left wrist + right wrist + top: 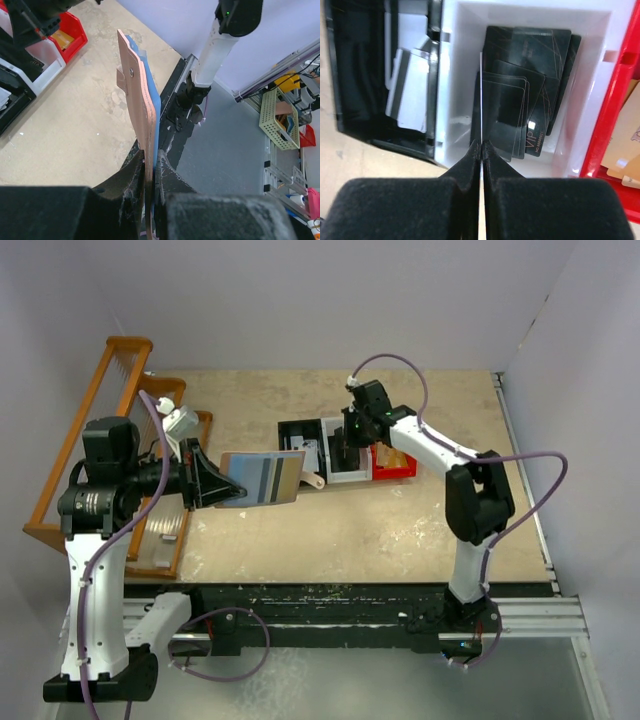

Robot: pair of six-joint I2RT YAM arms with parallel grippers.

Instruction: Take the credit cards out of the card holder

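Note:
My left gripper (212, 485) is shut on the card holder (262, 480) and holds it up off the table. In the left wrist view the holder (139, 85) stands edge-on, salmon-pink outside with blue lining, pinched between the jaws of the left gripper (151, 167). From above, its face shows a blue part, a dark stripe and a tan part. My right gripper (350, 445) hangs over the white bin (352, 476). In the right wrist view the right gripper (481, 145) is shut on a thin credit card (481, 100) seen edge-on.
Several black cards (520, 75) lie in the white bin (455, 30). The black bin (350, 75) to its left holds pale striped cards (410, 85). The red bin (615, 90) holds tan cards (625, 135). A wooden rack (90, 420) stands at the table's left.

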